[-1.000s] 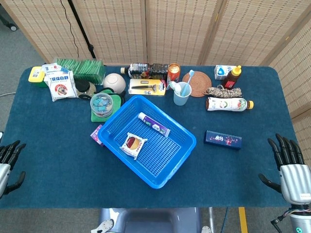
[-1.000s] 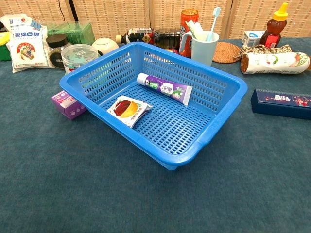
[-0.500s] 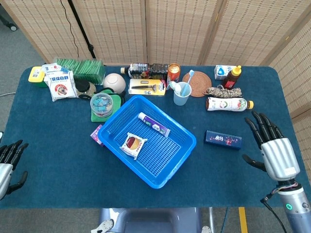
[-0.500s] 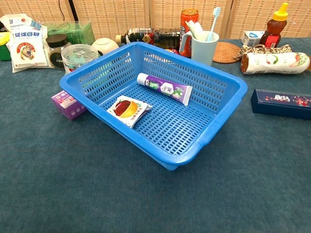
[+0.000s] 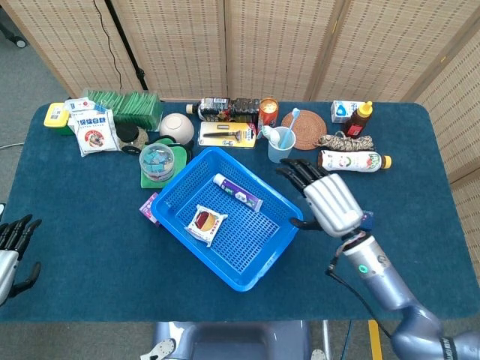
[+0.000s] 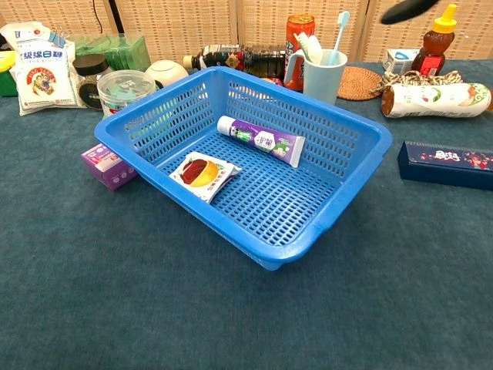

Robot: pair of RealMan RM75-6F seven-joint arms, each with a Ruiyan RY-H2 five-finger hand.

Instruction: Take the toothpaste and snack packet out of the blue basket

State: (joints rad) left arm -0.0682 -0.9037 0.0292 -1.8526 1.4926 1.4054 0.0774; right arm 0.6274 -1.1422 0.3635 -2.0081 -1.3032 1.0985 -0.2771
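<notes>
- The right hand [image 5: 328, 201] hovers with fingers spread, empty, over the blue basket [image 5: 259, 259]'s right rim.
- The toothpaste [image 5: 237, 192] lies just left of it, long axis running upper-left to lower-right, cap upper left.
- The snack packet [image 5: 205, 222] lies flat, lower left.
- The left hand [image 5: 13, 241], at the frame's left edge, is open-fingered and empty.

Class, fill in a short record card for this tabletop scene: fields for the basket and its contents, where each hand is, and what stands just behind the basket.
basket: blue basket, on the table
contents: toothpaste toward the back, snack packet in front of it; the two lie apart
right hand: right hand open, fingers spread, above the basket's right edge, holding nothing
left hand: left hand open at the table's left edge, far from the basket
behind basket: cup holding a toothbrush
task state: both items untouched in the basket
</notes>
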